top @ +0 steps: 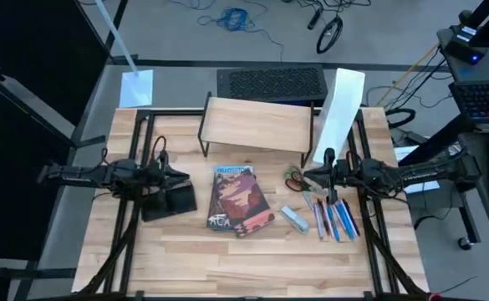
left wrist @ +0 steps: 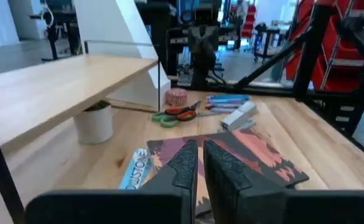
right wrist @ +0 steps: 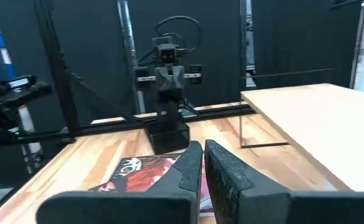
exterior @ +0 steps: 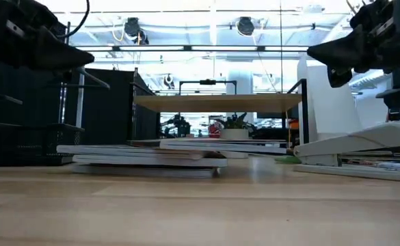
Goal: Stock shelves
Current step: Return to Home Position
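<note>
While left fingers [left wrist: 183, 163] and right fingers [right wrist: 191, 163] hang closed, empty, books [top: 237, 199] and scissors [top: 294, 178] lie before the shelves [top: 257, 125].

bright even overhead light, low view backlit, soft shadows

We see the light-wood desk riser on black metal legs [top: 257, 124] at back centre of the wooden table [top: 127, 259], with the tall white magazine file box [top: 340, 109] just right of it. In front lie the stacked red-cover books [top: 237, 199]. The small black organizer tray [top: 170, 201] is left of them; the red-green scissors [top: 295, 177], pale stapler [top: 294, 218] and loose coloured pens [top: 334, 219] are right. A small white pot [left wrist: 94, 122] stands under the riser.
</note>
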`<state>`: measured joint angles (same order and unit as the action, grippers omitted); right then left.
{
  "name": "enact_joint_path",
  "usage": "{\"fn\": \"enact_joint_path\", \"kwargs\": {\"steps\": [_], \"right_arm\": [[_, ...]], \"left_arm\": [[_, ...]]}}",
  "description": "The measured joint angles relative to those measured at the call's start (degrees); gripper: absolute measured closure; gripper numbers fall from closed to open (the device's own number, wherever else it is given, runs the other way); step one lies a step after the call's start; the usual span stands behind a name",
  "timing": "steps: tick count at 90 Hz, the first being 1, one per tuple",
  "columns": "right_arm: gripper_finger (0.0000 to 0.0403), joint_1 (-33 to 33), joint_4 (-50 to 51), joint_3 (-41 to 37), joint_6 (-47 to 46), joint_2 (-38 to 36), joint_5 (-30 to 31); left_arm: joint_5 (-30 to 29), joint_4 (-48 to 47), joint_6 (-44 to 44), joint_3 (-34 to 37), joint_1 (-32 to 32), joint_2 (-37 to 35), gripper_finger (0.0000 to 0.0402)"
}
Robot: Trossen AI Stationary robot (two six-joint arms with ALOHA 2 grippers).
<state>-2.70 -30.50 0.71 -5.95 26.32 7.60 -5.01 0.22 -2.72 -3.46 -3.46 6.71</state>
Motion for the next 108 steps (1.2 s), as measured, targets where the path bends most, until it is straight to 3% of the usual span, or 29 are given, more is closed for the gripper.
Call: {"fn": "enact_joint_path", "kwargs": {"steps": [22,51,96,108], "right_arm": [[0.0399,0.0,11.6,0.0,0.1,-10.6,0.0],[0.0399,0.0,29.0,0.1,-0.8,-26.2,-0.4],[0.0399,0.0,29.8,0.5,-0.8,-25.8,-1.7],[0.0399,0.0,29.8,0.5,-0.5,-25.8,-1.8]], "left_arm": [[-2.3,-7.0,-1.4,0.1,0.0,-5.7,0.0389],[1.8,-7.5,-2.6,0.1,0.1,-6.7,0.0389],[1.8,-7.5,-1.4,0.1,0.1,-6.7,0.0389],[2.5,0.4,-2.4,2.9,0.1,-6.7,0.0389]]}}
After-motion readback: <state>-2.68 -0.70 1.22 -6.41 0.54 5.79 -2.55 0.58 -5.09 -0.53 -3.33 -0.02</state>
